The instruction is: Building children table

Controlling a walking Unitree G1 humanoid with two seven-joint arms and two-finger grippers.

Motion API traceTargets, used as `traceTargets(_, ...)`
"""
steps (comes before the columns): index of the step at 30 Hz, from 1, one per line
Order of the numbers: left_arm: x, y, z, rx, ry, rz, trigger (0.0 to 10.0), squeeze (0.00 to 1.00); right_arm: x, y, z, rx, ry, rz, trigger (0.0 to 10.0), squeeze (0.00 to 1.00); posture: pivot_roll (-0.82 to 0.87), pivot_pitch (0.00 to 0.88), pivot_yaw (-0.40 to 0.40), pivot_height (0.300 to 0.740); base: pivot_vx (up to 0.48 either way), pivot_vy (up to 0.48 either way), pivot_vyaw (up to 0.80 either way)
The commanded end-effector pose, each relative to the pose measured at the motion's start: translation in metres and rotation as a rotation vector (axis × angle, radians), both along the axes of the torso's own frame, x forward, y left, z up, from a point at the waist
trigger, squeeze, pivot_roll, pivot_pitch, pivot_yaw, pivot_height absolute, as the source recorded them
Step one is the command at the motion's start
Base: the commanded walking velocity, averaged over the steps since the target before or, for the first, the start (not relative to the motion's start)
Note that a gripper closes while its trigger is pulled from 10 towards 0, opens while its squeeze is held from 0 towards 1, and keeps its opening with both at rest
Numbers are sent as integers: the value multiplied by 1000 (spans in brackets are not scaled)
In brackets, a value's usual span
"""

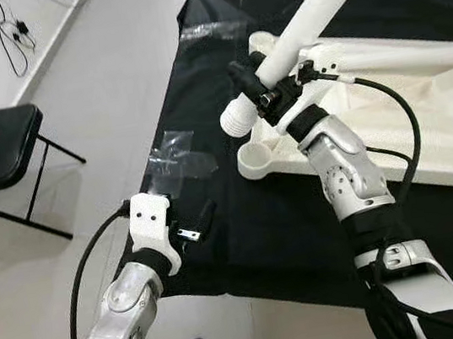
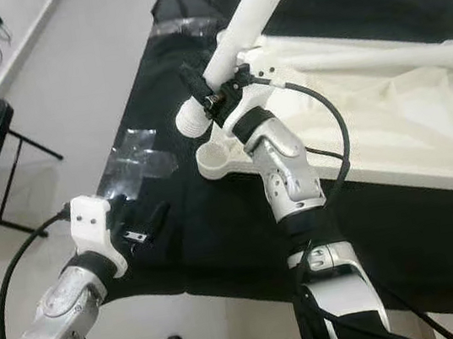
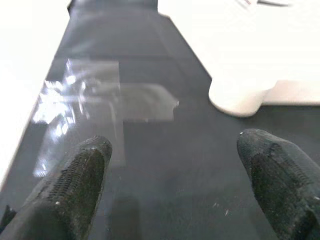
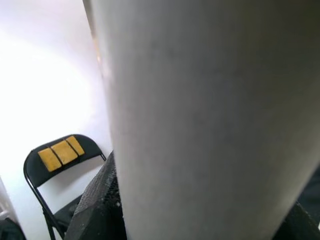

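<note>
A black-covered table carries the white tabletop, lying flat with a round leg socket at its near corner. The right gripper is clamped on a white table leg, holding it tilted with its end beside that socket. The left gripper hovers with fingers apart beside clear plastic wrap.

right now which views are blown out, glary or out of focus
Left wrist view: the tabletop is overexposed, the plastic wrap shows glare, and the near fingers are soft. Right wrist view: the table leg is a close blur, wall washed out. Eye views: reasonably sharp.
</note>
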State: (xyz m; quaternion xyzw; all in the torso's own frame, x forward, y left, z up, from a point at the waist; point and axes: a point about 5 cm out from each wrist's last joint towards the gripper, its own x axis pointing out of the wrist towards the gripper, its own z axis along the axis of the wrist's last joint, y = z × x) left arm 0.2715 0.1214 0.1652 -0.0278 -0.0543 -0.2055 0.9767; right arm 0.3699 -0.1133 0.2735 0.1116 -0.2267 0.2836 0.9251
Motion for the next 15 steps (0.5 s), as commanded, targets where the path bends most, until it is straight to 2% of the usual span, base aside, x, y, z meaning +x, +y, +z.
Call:
traceTargets(1, -2, -1, -7, -3, 17, -5, 10000, 0, -3, 2, -2, -6, -21, -3, 10000, 0, 137, 92, -87, 740, 0, 0, 0)
traceTargets(11, 11, -2, 10, -8, -63, -13, 10000, 0, -8, -1, -14, 8, 9, -34, 10000, 0, 128, 39, -64, 740, 245, 0, 0)
traceTargets(15, 13, 2, 14, -21, -80, -14, 10000, 0, -7, -1, -19, -31, 32, -51, 10000, 0, 126, 42, -62, 740, 359, 0, -800)
